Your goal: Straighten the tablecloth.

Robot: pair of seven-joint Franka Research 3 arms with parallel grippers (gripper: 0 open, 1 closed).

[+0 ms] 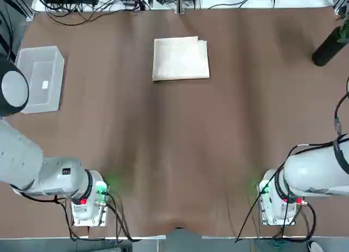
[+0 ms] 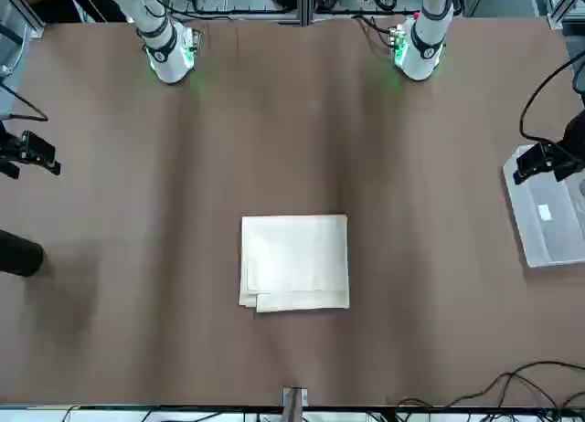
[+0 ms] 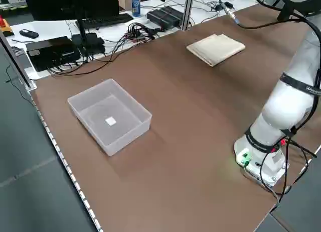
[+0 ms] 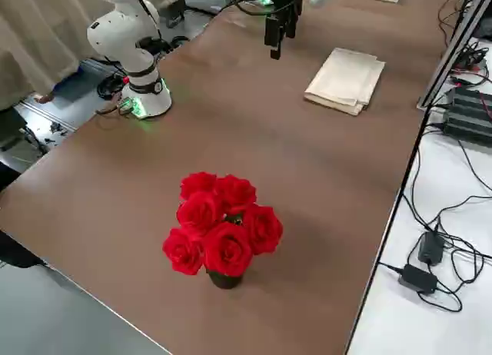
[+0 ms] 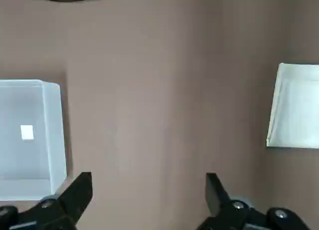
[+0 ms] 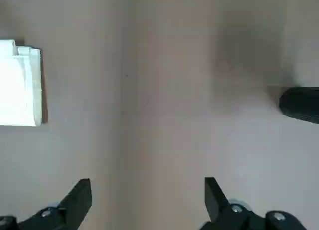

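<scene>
The tablecloth (image 1: 181, 58) lies folded into a cream square on the brown table cover (image 1: 180, 154), toward the far edge from the arms' bases and about midway between the 2 arms, its layered edges showing along one side; nothing touches it; a clear plastic bin (image 1: 41, 77) sits well apart on the robot's left, a pot of red roses (image 4: 221, 226) well apart on its right; the left gripper (image 5: 148, 190) and the right gripper (image 6: 147, 192) both hang above the cover, jaws spread wide and empty.
</scene>
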